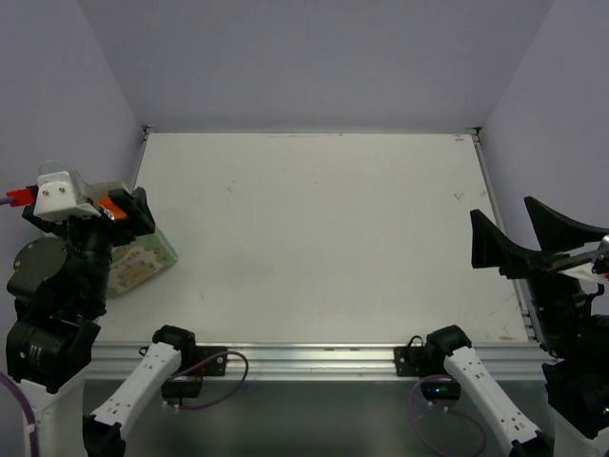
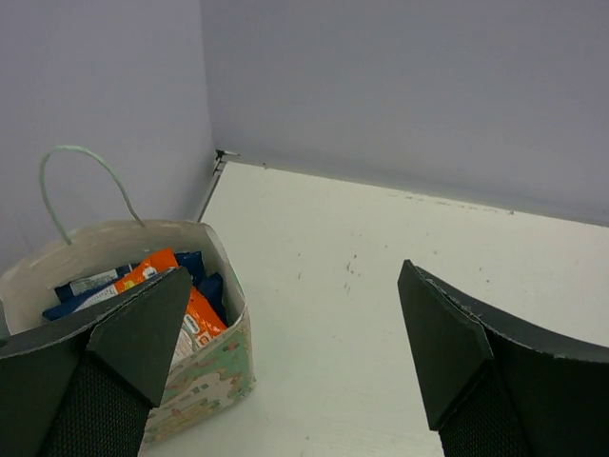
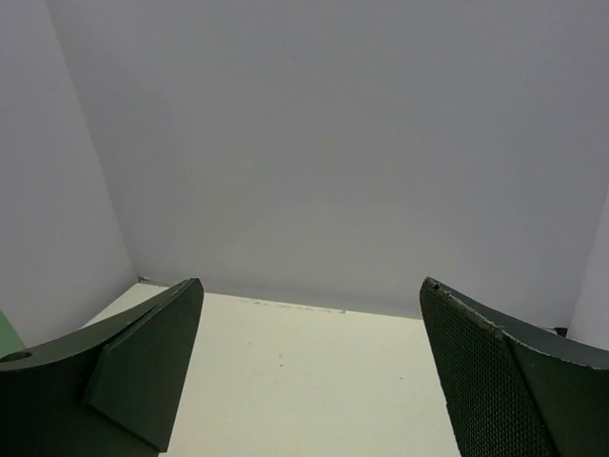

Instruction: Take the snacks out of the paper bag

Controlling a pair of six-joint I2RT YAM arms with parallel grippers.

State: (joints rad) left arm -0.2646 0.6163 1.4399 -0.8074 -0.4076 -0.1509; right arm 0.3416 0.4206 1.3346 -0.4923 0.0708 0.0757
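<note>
The paper bag (image 1: pixel 145 260) stands at the table's left edge, pale green with a printed pattern. In the left wrist view the bag (image 2: pixel 205 376) is open at the top, with a white string handle (image 2: pixel 84 155). Inside show an orange packet (image 2: pixel 145 274) and dark blue packets (image 2: pixel 206 286); the other snacks are hidden. My left gripper (image 1: pixel 133 215) hovers high above the bag; in its own view it (image 2: pixel 295 367) is open and empty, with its left finger (image 2: pixel 133 333) over the bag's mouth. My right gripper (image 1: pixel 521 236) is open and empty at the right edge, also in its own view (image 3: pixel 309 367).
The white table (image 1: pixel 324 238) is walled by grey panels at the back and both sides. A metal rail (image 1: pixel 314 357) runs along the near edge with both arm bases on it. The bag sits close to the left wall (image 2: pixel 95 95).
</note>
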